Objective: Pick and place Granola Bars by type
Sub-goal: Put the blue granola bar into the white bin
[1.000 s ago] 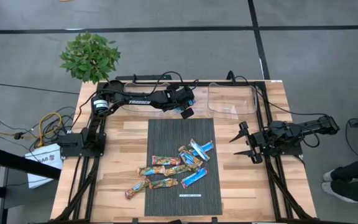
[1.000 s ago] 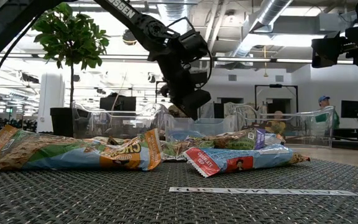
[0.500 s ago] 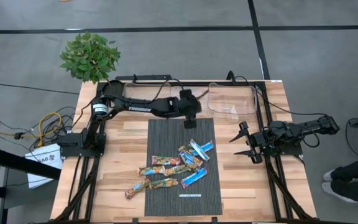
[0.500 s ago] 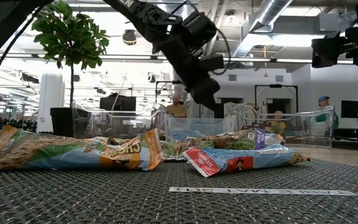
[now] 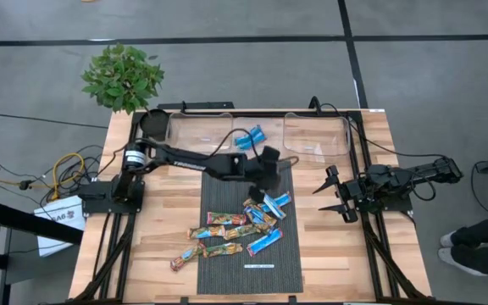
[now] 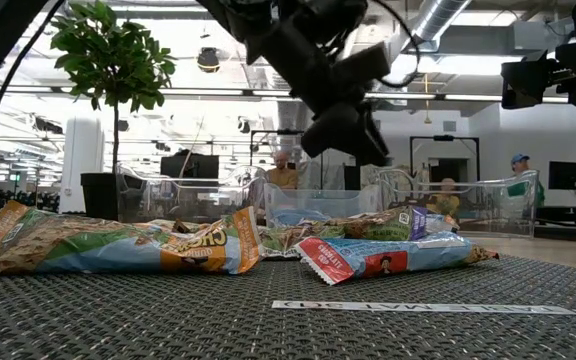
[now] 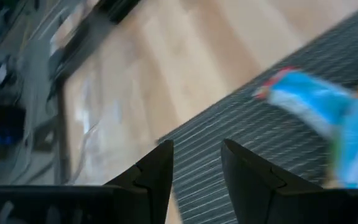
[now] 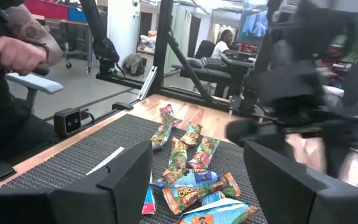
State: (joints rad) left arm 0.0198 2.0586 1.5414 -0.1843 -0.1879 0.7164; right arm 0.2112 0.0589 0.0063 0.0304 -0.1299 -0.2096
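Observation:
Several granola bars [image 5: 240, 224] lie in a loose pile on the dark mat [image 5: 227, 182]: tan with blue ends, bright blue, and blue-and-orange. The low view shows them [image 6: 208, 245] lying flat, and they also show ahead in the right wrist view [image 8: 188, 165]. Two blue bars lie in the middle clear bin. My left gripper [image 5: 271, 174] hovers open above the mat's far part, just beyond the pile [image 6: 358, 140]; its wrist view [image 7: 196, 165] shows a blue bar [image 7: 309, 99] ahead of the empty fingers. My right gripper [image 5: 320, 199] waits open at the table's right side.
Three clear bins [image 5: 316, 135] stand in a row along the table's far edge. A thin white strip [image 5: 259, 265] lies on the mat's near end. A potted plant [image 5: 124, 76] stands off the far left corner. A person's hand [image 8: 23, 50] shows beyond the table.
My left gripper has swung away from the far bins toward the near edge and a little right, and now hangs over the mat by the pile. The arm no longer covers the bins, and the blue bars in the middle bin have come into view. The bars on the mat have not moved.

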